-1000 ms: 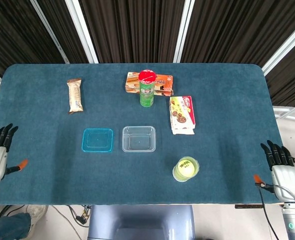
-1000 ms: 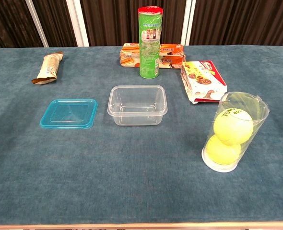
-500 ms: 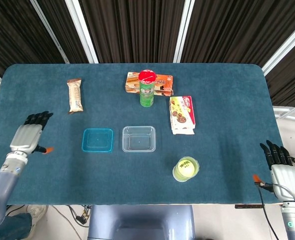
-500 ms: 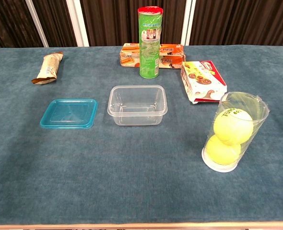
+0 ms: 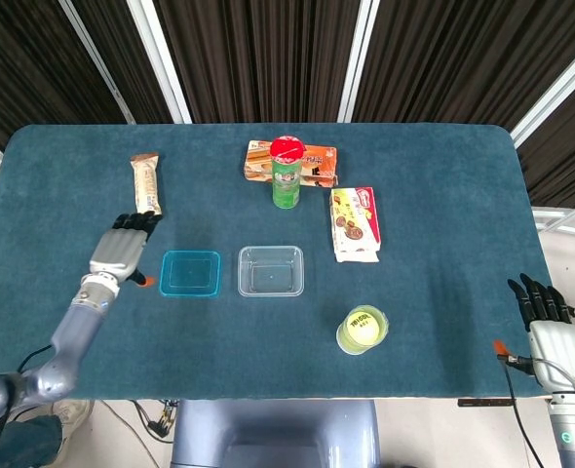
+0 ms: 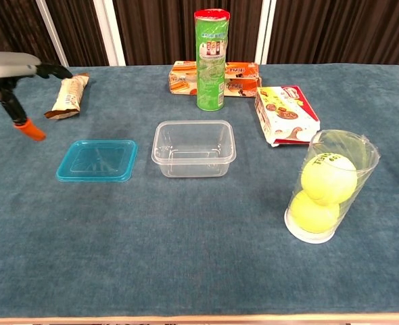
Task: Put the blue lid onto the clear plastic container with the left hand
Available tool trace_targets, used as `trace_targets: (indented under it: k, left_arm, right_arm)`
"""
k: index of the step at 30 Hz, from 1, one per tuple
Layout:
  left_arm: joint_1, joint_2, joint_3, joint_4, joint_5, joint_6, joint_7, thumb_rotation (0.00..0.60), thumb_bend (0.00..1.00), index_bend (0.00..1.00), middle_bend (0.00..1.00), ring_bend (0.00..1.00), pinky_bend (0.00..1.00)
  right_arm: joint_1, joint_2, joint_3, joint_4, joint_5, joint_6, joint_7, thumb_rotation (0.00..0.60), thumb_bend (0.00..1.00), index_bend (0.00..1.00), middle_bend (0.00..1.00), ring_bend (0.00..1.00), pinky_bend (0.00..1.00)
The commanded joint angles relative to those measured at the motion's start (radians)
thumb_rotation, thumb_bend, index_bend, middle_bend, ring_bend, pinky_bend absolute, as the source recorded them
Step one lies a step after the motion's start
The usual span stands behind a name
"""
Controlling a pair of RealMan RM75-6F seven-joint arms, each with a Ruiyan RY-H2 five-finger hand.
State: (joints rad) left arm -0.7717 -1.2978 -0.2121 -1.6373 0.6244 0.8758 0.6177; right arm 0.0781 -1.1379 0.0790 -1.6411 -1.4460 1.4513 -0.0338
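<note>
The blue lid (image 5: 191,273) (image 6: 97,160) lies flat on the table just left of the clear plastic container (image 5: 270,270) (image 6: 193,147), with a small gap between them. My left hand (image 5: 124,253) (image 6: 20,73) hovers just left of the lid with fingers stretched out and apart, holding nothing. My right hand (image 5: 550,327) rests off the table's front right corner, fingers extended, empty; the chest view does not show it.
A wrapped snack bar (image 5: 146,185) lies behind my left hand. At the back stand a green chip can (image 5: 287,173) and an orange box (image 5: 312,163). A red-white biscuit box (image 5: 354,223) and a clear cup of tennis balls (image 5: 363,330) sit right of the container.
My left hand has swept from the table's left edge rightward and further onto the table, ending beside the blue lid and entering the chest view. The right hand stayed still.
</note>
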Motion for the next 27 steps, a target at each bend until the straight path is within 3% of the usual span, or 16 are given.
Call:
trace_targets:
  k: [1, 16, 27]
  left_arm:
    - [-0.043, -0.044, 0.02, 0.032, -0.053, -0.005, 0.027, 0.6, 0.06, 0.0, 0.0, 0.0, 0.01]
    - [-0.087, -0.145, 0.098, 0.134, -0.049, -0.036, 0.018, 0.6, 0.05, 0.0, 0.01, 0.0, 0.01]
    - [-0.102, -0.191, 0.124, 0.187, -0.009, -0.05, -0.007, 0.6, 0.03, 0.0, 0.03, 0.0, 0.01]
  right_arm:
    - [-0.001, 0.0, 0.002, -0.003, 0.007, -0.001, 0.0, 0.6, 0.29, 0.09, 0.0, 0.0, 0.0]
    - [-0.003, 0.0, 0.005, -0.007, 0.022, -0.003, -0.011, 0.6, 0.29, 0.09, 0.0, 0.0, 0.0]
    - [-0.003, -0.001, 0.006, -0.007, 0.025, -0.004, -0.012, 0.6, 0.29, 0.09, 0.0, 0.0, 0.0]
